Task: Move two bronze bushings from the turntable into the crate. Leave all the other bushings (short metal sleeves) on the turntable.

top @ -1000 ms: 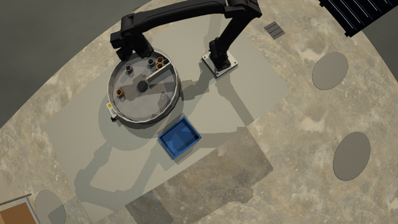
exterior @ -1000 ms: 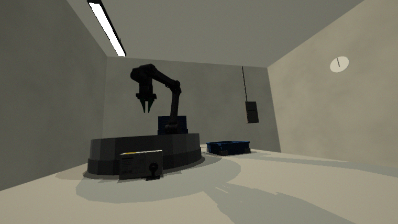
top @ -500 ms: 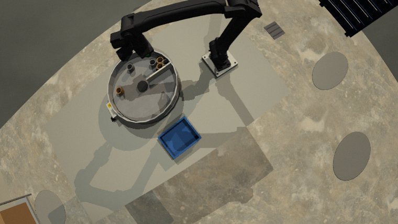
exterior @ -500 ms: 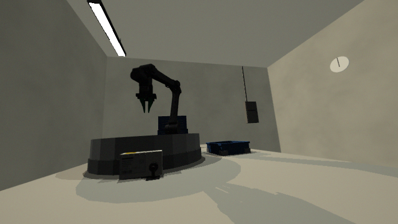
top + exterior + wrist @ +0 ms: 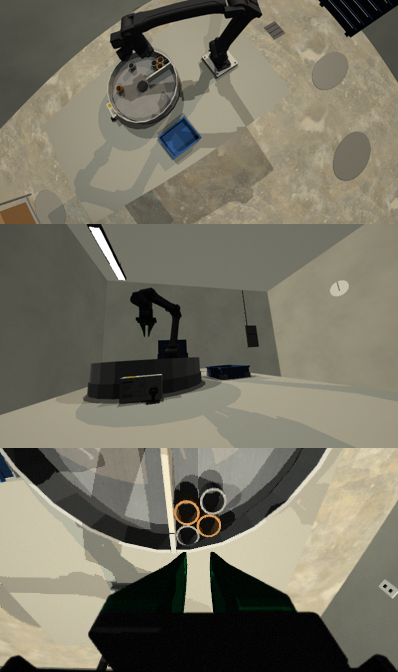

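Nearest my wrist camera, I'm holding the gripper [image 5: 147, 55] [image 5: 146, 336] [image 5: 198, 559] above the turntable [image 5: 179, 91] [image 5: 144, 370] [image 5: 110, 541], fingers pointing down and slightly parted, with nothing between them. Just beyond the fingertips in that view, a grey bushing [image 5: 188, 544] is standing by the rim. Past it, I'm seeing a bronze bushing [image 5: 159, 57] [image 5: 209, 536] and another bronze bushing [image 5: 159, 68] [image 5: 187, 500] standing close together beside the divider [image 5: 158, 71] [image 5: 167, 493], with a second grey bushing [image 5: 154, 65] [image 5: 213, 513] near them. Farther around, a lone grey bushing [image 5: 131, 69] and a third bronze bushing [image 5: 119, 91] are standing apart, all on the turntable. Outside it, the blue crate [image 5: 178, 137] [image 5: 228, 371] is sitting on the tabletop [image 5: 222, 111] [image 5: 180, 429] [image 5: 50, 548].
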